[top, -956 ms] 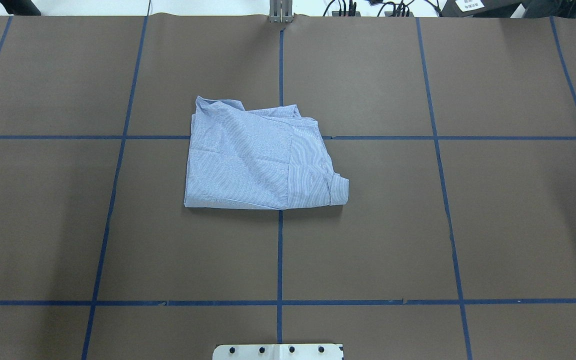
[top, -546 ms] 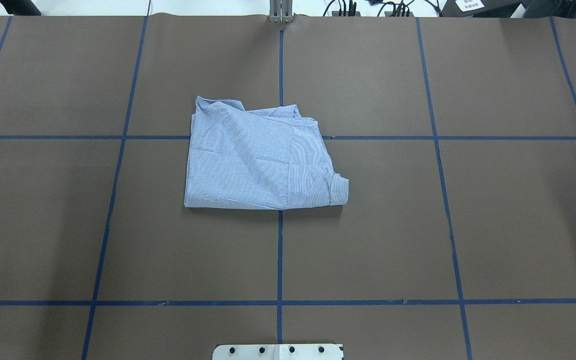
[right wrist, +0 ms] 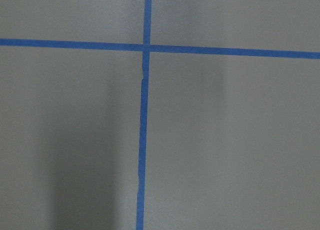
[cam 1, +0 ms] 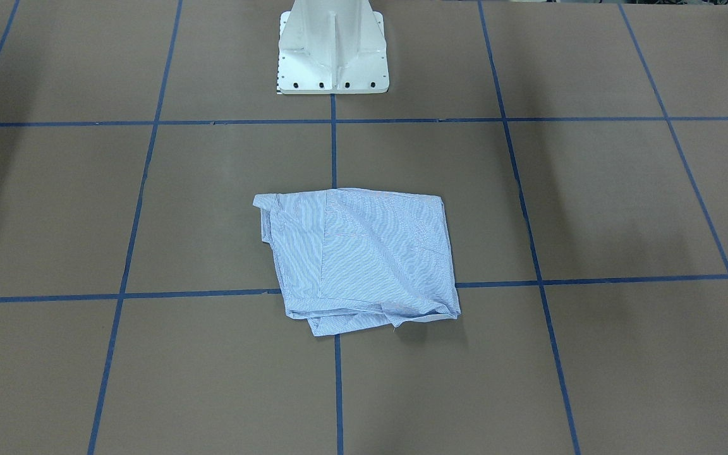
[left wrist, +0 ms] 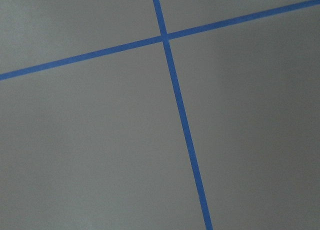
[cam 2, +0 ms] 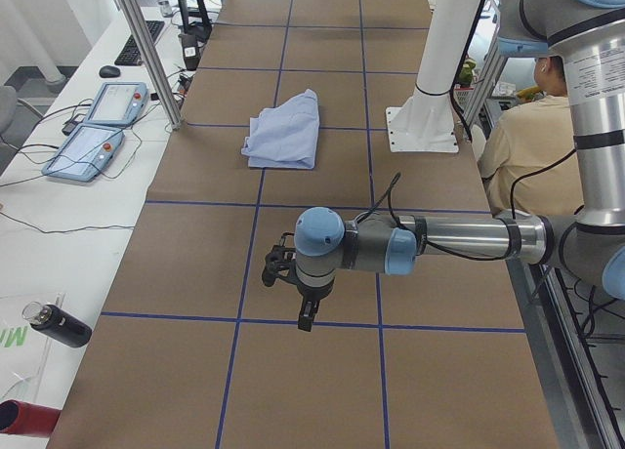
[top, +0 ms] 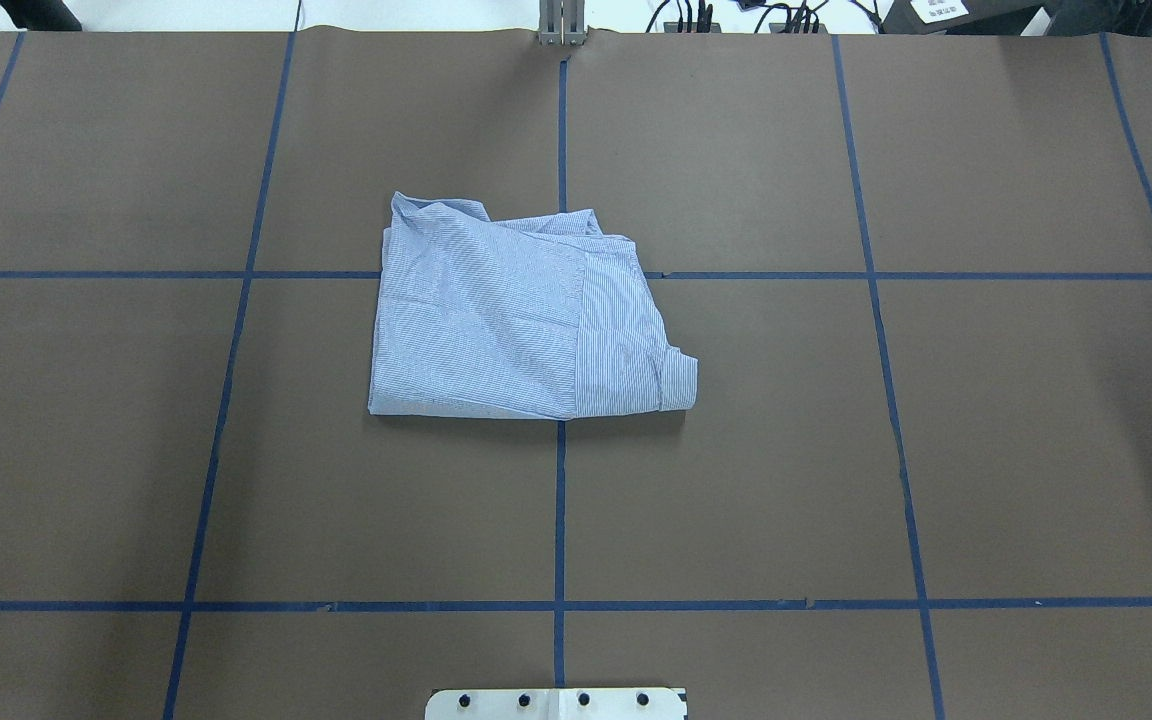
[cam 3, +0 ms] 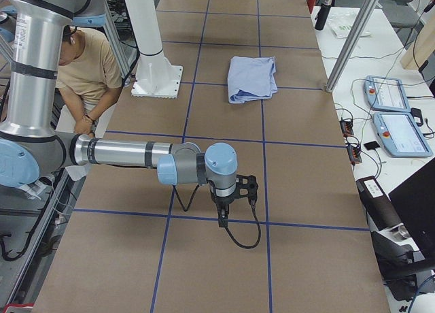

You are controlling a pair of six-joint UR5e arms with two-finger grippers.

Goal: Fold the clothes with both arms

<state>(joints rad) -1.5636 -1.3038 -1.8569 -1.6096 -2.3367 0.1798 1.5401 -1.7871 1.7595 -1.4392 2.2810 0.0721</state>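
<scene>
The striped shirt (top: 526, 320) lies folded into a rough rectangle near the middle of the brown table (top: 836, 450), on a crossing of the blue tape lines (top: 559, 500). Its far edge (the one away from the robot) is a little crumpled, while the near edge is straight. The left arm (cam 2: 439, 239) stretches low over the table's left end, well apart from the shirt, and the left gripper (cam 2: 305, 317) points down at the paper. The right arm (cam 3: 122, 152) does the same at the other end, its right gripper (cam 3: 222, 218) also pointing down. Whether the jaws are spread or pressed together I cannot tell: only the side views show them, and both wrist views show just paper and tape.
</scene>
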